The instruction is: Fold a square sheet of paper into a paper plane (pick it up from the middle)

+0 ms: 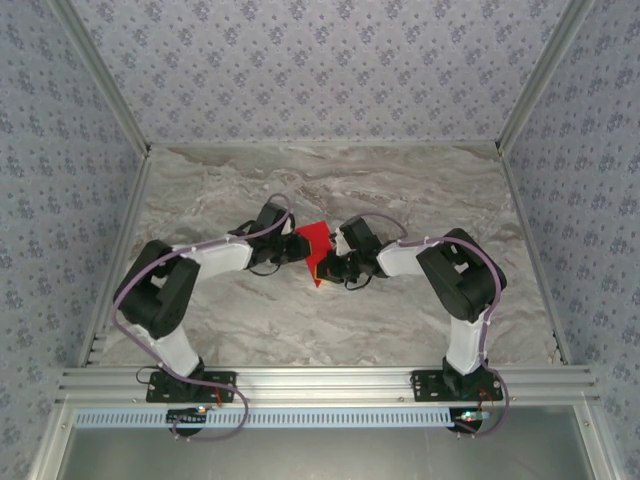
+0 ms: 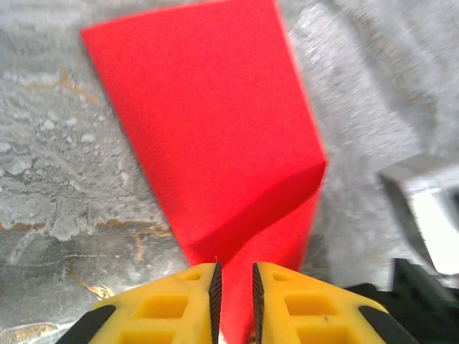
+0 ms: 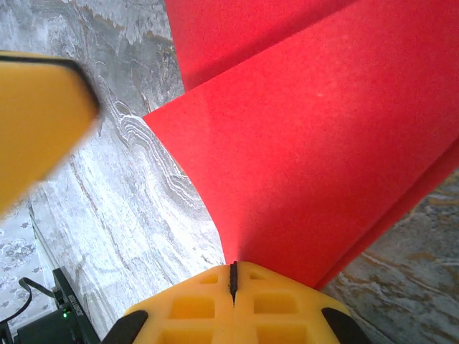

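two robot arms meet over the middle of a grey marble table (image 1: 420,190), with a partly folded red sheet of paper (image 1: 316,245) between them. seen from above, the left gripper (image 1: 293,250) reaches in from the left and the right gripper (image 1: 332,268) from the right, the left at the sheet's middle, the right at its lower, pointed end. in the left wrist view the left gripper (image 2: 235,266) has its yellow fingers a narrow slit apart, wider than the paper, and the red sheet (image 2: 215,129) runs down into that gap; a diagonal crease crosses its lower part, with the layer below it in shadow. in the right wrist view the right gripper (image 3: 233,266) has its jaws pressed together on the sheet's edge, the paper (image 3: 323,143) rising out of the seam as a broad flap, with a second red layer beyond it. a blurred yellow finger (image 3: 36,122) stands close by at the left of that view.
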{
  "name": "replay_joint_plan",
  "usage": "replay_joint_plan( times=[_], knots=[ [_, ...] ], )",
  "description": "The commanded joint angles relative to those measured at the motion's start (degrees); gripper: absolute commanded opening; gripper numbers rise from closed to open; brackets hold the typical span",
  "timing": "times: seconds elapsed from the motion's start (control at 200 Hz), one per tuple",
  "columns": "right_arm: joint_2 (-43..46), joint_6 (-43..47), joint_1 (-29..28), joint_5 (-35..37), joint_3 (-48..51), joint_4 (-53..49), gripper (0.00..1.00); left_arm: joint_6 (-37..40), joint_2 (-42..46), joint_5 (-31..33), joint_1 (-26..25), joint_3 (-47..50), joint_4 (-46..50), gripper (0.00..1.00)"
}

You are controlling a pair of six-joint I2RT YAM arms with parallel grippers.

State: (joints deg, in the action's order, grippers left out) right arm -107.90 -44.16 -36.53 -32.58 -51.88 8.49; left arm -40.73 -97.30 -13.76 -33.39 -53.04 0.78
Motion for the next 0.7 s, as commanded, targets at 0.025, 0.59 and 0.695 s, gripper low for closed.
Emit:
replay_joint_plan(
  times=[0.025,0.59,0.695],
  knots=[
    [-1.99,-0.66,-0.26,1.48,1.34,-2.76,0.00,-1.60,1.59,-2.48,-0.01,2.14,-3.78,0.15],
    [-1.23,-0.08,-0.27,0.69,0.71,-2.92,0.00,-1.32,-8.52,-3.61,-0.99,-1.87,-1.36,0.03],
    [0.44,0.94,-0.50,-0.59,0.74,-1.67,0.00,-1.15,-8.68,-1.99,-0.98,-1.87,0.56,0.02]
  ],
)
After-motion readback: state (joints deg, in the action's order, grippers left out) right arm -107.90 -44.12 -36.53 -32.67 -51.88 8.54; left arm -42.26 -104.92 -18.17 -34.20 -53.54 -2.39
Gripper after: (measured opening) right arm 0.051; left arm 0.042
